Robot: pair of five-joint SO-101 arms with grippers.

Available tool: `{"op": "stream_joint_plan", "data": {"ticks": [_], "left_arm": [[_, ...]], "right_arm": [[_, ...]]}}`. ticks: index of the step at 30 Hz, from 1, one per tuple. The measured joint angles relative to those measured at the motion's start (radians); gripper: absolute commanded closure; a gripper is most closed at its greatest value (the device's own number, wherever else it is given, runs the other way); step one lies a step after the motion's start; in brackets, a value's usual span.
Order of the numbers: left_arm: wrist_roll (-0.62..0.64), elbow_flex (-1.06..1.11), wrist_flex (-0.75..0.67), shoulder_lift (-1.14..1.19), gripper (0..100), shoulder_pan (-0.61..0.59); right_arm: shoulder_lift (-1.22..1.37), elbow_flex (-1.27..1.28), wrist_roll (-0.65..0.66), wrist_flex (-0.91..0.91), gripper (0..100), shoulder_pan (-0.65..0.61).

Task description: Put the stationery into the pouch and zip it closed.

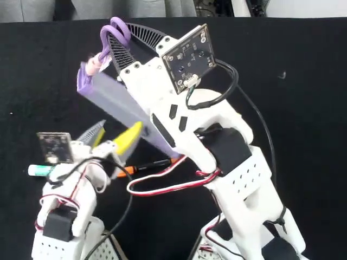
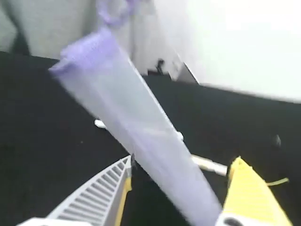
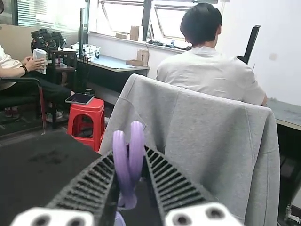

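Far left in the high view, a marker (image 1: 39,170) lies on the tabletop (image 1: 303,108), its far end hidden by the left arm. My left end effector (image 2: 182,164) is released, its prongs spread either side of the slanting pouch (image 2: 127,117); I can't tell whether they touch it. An orange pen (image 1: 146,166) lies below. From above, the right arm covers the pouch's lower end. The right end effector (image 3: 129,157) is clenched on the pouch's purple loop (image 3: 135,136), plainest from its wrist.
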Motion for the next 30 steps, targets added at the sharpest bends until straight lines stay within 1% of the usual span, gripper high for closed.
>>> {"op": "stream_joint_plan", "data": {"ticks": [4, 9, 15, 18, 20, 22, 26, 30], "left_arm": [[0.074, 0.028, -0.086, -0.008, 67, -0.072], [0.089, 0.098, -0.163, 0.002, 67, -0.143], [0.089, 0.109, -0.195, 0.002, 68, -0.152], [0.091, 0.110, -0.218, 0.002, 77, -0.152], [0.098, 0.124, -0.259, -0.002, 84, -0.152], [0.100, 0.143, -0.315, 0.000, 89, -0.152], [0.103, 0.186, -0.445, -0.009, 89, -0.150], [0.103, 0.189, -0.489, -0.002, 89, -0.150]], "right_arm": [[0.000, 0.000, 0.000, 0.003, 98.7, 0.000], [-0.002, 0.000, 0.000, 0.026, 98.7, 0.000], [-0.052, 0.000, 0.002, 0.049, 98.6, 0.000], [-0.080, 0.000, 0.000, 0.063, 98.6, 0.000], [-0.089, 0.000, 0.002, 0.075, 98.6, 0.000], [-0.087, 0.000, 0.002, 0.075, 98.6, 0.000], [-0.087, 0.002, 0.003, 0.075, 98.5, 0.000], [-0.087, 0.002, 0.003, 0.075, 98.5, 0.000]]}}
